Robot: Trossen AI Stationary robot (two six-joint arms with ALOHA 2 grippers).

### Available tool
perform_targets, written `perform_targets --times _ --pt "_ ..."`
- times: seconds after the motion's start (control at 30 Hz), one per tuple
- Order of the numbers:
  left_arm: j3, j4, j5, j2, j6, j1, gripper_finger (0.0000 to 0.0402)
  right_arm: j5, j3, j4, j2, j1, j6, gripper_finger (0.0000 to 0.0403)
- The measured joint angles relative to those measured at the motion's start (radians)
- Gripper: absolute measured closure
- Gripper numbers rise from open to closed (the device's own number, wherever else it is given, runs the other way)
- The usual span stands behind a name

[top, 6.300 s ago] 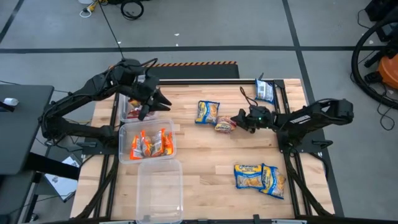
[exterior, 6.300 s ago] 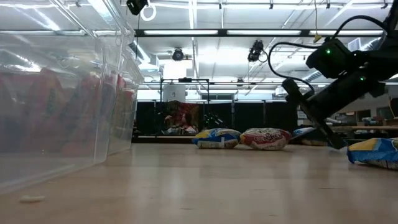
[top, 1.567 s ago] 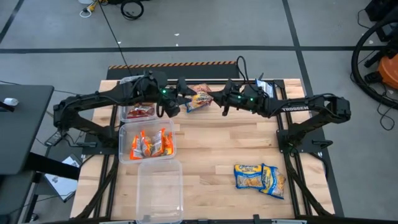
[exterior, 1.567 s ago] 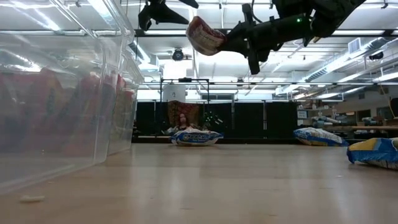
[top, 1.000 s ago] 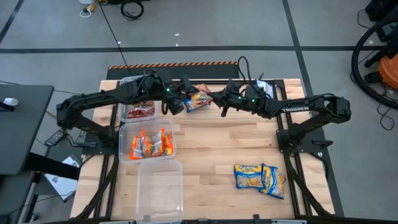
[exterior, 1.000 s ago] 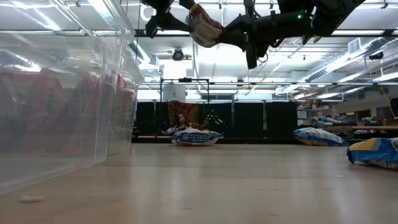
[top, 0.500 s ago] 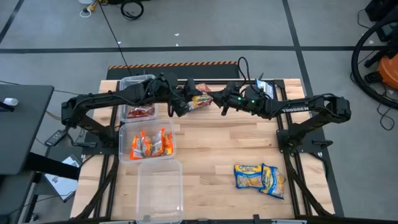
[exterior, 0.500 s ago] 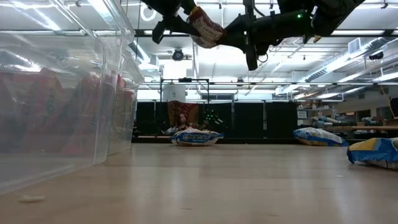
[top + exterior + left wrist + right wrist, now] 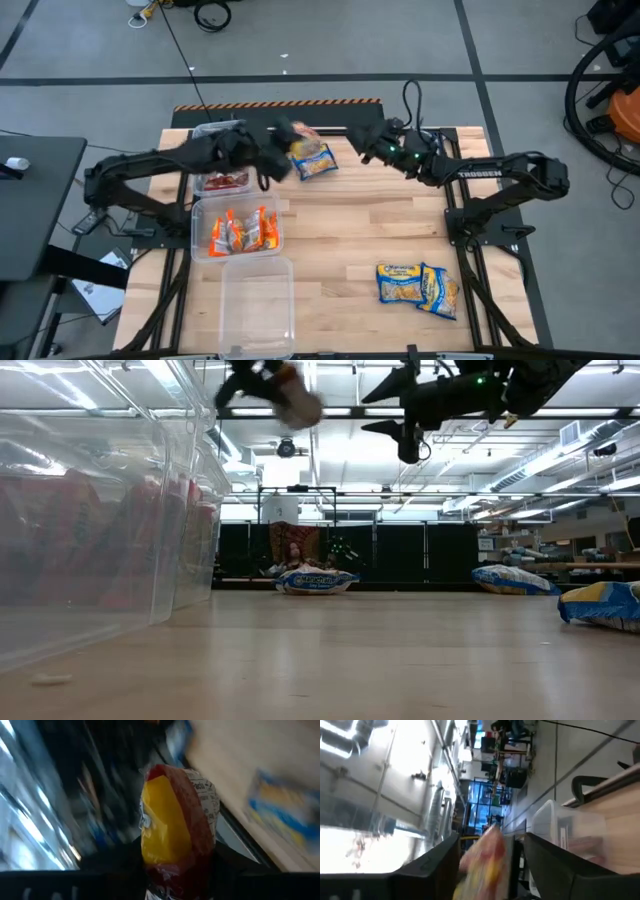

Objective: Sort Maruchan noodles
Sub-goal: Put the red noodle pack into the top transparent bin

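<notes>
Noodles first: the red-and-yellow packet [image 9: 177,827] sits clamped between the jaws of my left gripper [image 9: 283,150], its lower end pinched between the two dark fingers and the rest sticking out past the tips. On the high view I see that gripper raised above the back of the table [image 9: 350,250], close to the bin of red packets [image 9: 222,178]. On the low view the packet [image 9: 293,400] hangs high above the wood. My right gripper [image 9: 372,143] is also up over the back edge, well apart from the packet, with its jaws spread wide and nothing between them; its wrist camera sees the packet [image 9: 485,852] blurred out beyond the fingers.

Half a second ago both grippers met on this packet, the right one gripping one end while the left closed on the other. Since then the right has let go and pulled back toward its own side, and the left has drawn the packet away toward the bins.

A blue-and-yellow packet [image 9: 314,161] lies on the table at the back, below the left gripper. Two more blue-and-yellow packets [image 9: 418,286] lie side by side near the front right. The bin of orange packets [image 9: 238,228] sits in front of the red bin, and a clear bin [image 9: 257,305] sits in front of that.
</notes>
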Motion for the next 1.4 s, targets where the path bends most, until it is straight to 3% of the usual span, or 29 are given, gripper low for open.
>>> perform_targets --times 0.1,0.2,0.33,0.4,0.73,0.87,1.0,1.4 --pt "0.000 -0.196 -0.081 -0.059 -0.151 0.077 0.0260 -0.054 0.000 -0.002 -0.014 -0.018 -0.065 0.0173" --pt "0.000 -0.444 -0.084 -0.114 -0.361 0.189 0.0261 -0.077 0.000 -0.010 -0.016 -0.021 -0.106 0.0174" --pt "0.000 -0.762 0.032 -0.153 -0.592 0.356 0.0260 -0.086 0.000 -0.038 -0.008 -0.018 -0.145 0.0176" --pt "-0.007 -0.820 0.085 -0.152 -0.648 0.436 0.0256 -0.088 0.000 -0.068 -0.008 -0.017 -0.170 0.0176" --pt "-0.235 -0.599 0.111 -0.098 -0.640 0.654 0.0257 -0.100 0.000 -0.100 -0.007 0.014 -0.234 0.0176" --pt "-0.305 -0.471 0.058 -0.084 -0.568 0.678 0.0257 -0.088 0.000 -0.102 -0.007 0.047 -0.237 0.0176" --pt "-0.352 -0.409 0.075 -0.084 -0.484 0.710 0.0256 -0.062 0.000 -0.110 -0.007 0.074 -0.242 0.0176" --pt "-0.503 -0.213 0.007 0.010 -0.584 0.749 0.0254 0.002 0.000 -0.155 -0.007 0.097 -0.297 0.0176"
